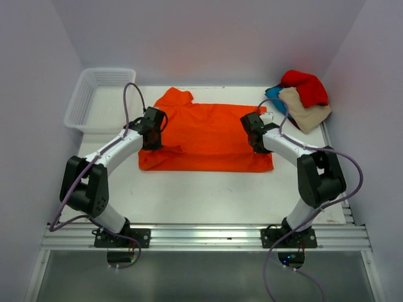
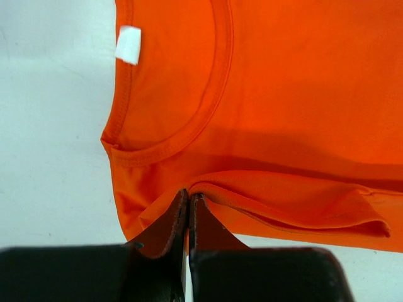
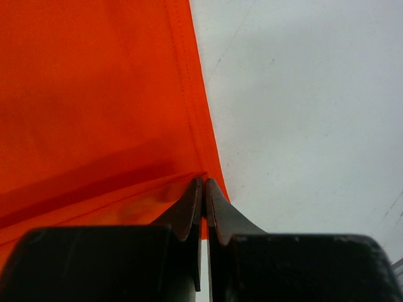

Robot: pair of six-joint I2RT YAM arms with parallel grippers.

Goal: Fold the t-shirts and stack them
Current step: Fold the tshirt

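The bright orange t-shirt (image 1: 208,129) lies spread across the middle of the table, its near edge folded up over itself. My left gripper (image 1: 153,131) is shut on a fold of the orange cloth (image 2: 264,195) near the collar (image 2: 189,126), where a white label (image 2: 129,44) shows. My right gripper (image 1: 257,135) is shut on the shirt's hemmed right edge (image 3: 195,126). A pile of red (image 1: 305,85), beige (image 1: 304,108) and teal-blue (image 1: 273,93) t-shirts sits at the back right corner.
A white plastic mesh basket (image 1: 101,100) stands at the back left. Purple cables loop from both arms. Bare white table (image 1: 208,195) lies in front of the shirt, and bare table shows in the right wrist view (image 3: 302,113). Grey walls close in on three sides.
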